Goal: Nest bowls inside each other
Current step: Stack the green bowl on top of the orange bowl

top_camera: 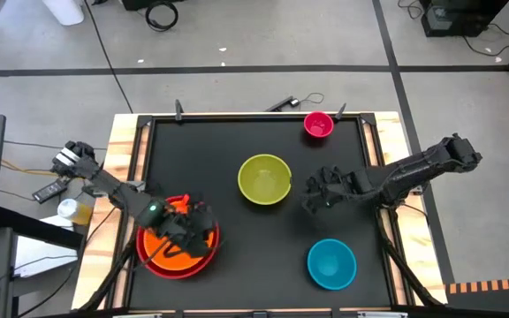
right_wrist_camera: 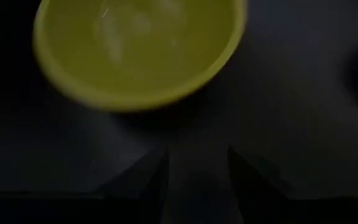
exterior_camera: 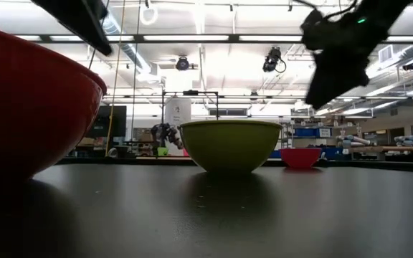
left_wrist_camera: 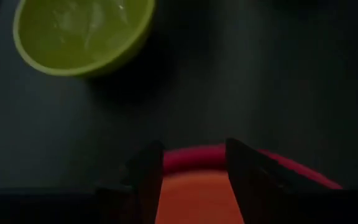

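An orange bowl (top_camera: 168, 248) sits nested in the large red bowl (top_camera: 151, 262) at the table's near left. My left gripper (top_camera: 203, 229) hovers open over their right side; in the left wrist view the orange inside (left_wrist_camera: 194, 202) and the red rim (left_wrist_camera: 191, 155) show between its fingers. The yellow-green bowl (top_camera: 265, 179) stands upright mid-table. My right gripper (top_camera: 311, 196) is open just right of it, above the table, with only table between its fingers (right_wrist_camera: 197, 180). The blue bowl (top_camera: 331, 263) stands near right, and the small magenta bowl (top_camera: 318, 124) stands far right.
The black tabletop (top_camera: 237, 265) has a wooden frame along its left (top_camera: 124, 159) and right sides. Bare tabletop lies between the red bowl and the blue one, and behind the yellow-green bowl. A cable and a small tool (top_camera: 283, 103) lie past the far edge.
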{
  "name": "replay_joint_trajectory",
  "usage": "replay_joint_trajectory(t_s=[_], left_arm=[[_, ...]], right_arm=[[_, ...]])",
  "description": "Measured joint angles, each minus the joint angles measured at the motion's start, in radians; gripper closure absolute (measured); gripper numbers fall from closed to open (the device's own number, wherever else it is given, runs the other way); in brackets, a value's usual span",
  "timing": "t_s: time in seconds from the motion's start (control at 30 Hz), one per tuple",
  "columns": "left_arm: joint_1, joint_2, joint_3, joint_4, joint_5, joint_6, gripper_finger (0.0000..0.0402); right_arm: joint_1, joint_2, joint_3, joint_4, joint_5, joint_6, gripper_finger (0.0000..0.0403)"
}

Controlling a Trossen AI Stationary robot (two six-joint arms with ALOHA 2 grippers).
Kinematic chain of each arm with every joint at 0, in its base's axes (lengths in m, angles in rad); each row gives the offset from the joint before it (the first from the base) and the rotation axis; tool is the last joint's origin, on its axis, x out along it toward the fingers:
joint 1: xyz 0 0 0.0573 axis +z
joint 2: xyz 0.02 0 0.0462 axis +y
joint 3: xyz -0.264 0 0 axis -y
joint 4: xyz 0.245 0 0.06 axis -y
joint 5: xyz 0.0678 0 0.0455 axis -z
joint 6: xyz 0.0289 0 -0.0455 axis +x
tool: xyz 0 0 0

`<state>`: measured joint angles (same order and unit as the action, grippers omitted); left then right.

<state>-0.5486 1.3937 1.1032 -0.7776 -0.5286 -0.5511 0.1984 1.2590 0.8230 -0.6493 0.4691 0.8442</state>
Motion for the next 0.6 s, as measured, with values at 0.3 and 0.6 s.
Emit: replay_joint_trajectory(t_s=[0.3, 0.6], left_arm=[[0.233, -0.007, -0.009, 0.103, -0.001, 0.131, 0.0192], [0.587, 0.044, -0.009, 0.301, 0.196, 0.275, 0.0118]], right_arm=[[-0.174, 0.068, 0.000, 0.151, -0.117, -0.097, 0.0221], [-0.119, 0.072, 0.000, 0.133, 0.059, -0.089, 0.0220]])
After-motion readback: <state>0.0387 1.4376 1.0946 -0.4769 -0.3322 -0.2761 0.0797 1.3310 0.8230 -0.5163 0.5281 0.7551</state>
